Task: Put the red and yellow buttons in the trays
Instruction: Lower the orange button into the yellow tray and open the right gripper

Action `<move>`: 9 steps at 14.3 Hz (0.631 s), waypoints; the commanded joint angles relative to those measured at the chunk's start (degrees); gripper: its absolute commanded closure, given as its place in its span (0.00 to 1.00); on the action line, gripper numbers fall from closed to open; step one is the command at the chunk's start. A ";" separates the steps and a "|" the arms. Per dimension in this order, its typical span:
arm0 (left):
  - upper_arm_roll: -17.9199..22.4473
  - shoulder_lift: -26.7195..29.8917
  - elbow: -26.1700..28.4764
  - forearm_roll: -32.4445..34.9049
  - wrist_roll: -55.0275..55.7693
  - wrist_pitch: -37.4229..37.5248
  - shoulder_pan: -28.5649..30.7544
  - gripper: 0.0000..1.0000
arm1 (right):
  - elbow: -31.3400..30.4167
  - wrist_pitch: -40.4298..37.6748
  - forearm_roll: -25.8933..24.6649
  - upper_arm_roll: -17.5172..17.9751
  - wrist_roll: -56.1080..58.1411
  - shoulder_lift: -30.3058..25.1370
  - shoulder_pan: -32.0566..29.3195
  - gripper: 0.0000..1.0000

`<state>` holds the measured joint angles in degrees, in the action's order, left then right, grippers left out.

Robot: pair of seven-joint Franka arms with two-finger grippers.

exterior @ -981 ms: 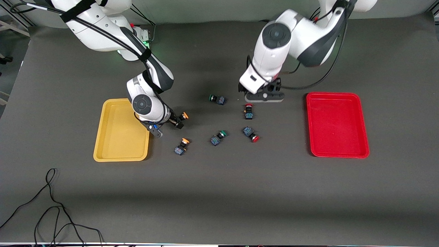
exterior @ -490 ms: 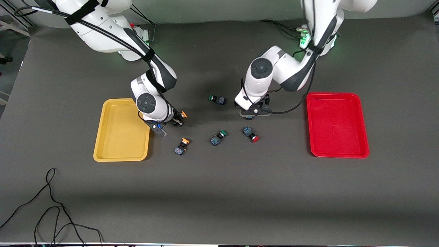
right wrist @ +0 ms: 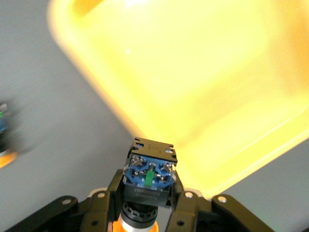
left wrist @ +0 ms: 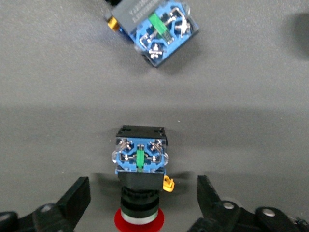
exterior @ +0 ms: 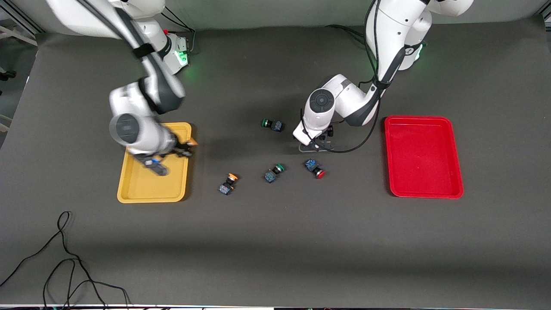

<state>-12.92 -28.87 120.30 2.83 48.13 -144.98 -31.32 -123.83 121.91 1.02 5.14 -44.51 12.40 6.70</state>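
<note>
We take the yellow tray (exterior: pixel 129 189) as our landmark. Over its edge toward the left arm's end, our right claw (exterior: pixel 183 148) is clamped on a yellow button (exterior: pixel 192 142), turned on its side, presumably held so for a drop inside. The front view shows little more than its orange cap; the right wrist view shows the fingers (right wrist: pixel 112 193) pinching the black body below the blue terminals.

Away from the tray along the bench (exterior: pixel 275 241) lie a second yellow button (exterior: pixel 228 183), two green-capped switches (exterior: pixel 273 172) and a red button (exterior: pixel 314 168). Farther still, our left claw (left wrist: pixel 140 200) sits low, spread apart around another red button (left wrist: pixel 140 186), ready to close. The front view hides that button under the wrist. The red tray (exterior: pixel 424 189) lies farthest off.
</note>
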 commanded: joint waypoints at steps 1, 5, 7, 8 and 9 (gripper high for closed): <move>0.80 1.00 0.47 1.13 1.71 0.49 -1.38 0.37 | -6.32 4.21 -0.49 -7.49 9.94 0.60 -0.02 0.86; 0.71 2.06 0.29 0.95 1.88 3.65 -1.46 0.82 | -8.71 4.91 0.21 -9.97 11.55 1.31 -0.11 0.82; 0.71 2.41 -0.32 0.87 2.23 5.49 -1.46 0.90 | -8.62 6.40 1.70 -9.89 11.46 2.01 -0.03 0.68; 0.71 3.11 -0.67 0.78 2.24 6.11 -1.29 0.92 | -8.71 7.37 1.97 -9.89 11.55 2.27 -0.02 0.24; 0.71 3.81 -1.72 0.43 2.24 7.25 -0.94 0.93 | -8.62 7.64 1.97 -9.89 11.64 2.28 -0.02 0.00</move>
<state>-12.90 -27.83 119.58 2.91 48.60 -140.98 -31.65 -132.17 128.05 1.71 -4.55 -33.27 14.63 6.25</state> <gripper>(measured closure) 0.674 0.529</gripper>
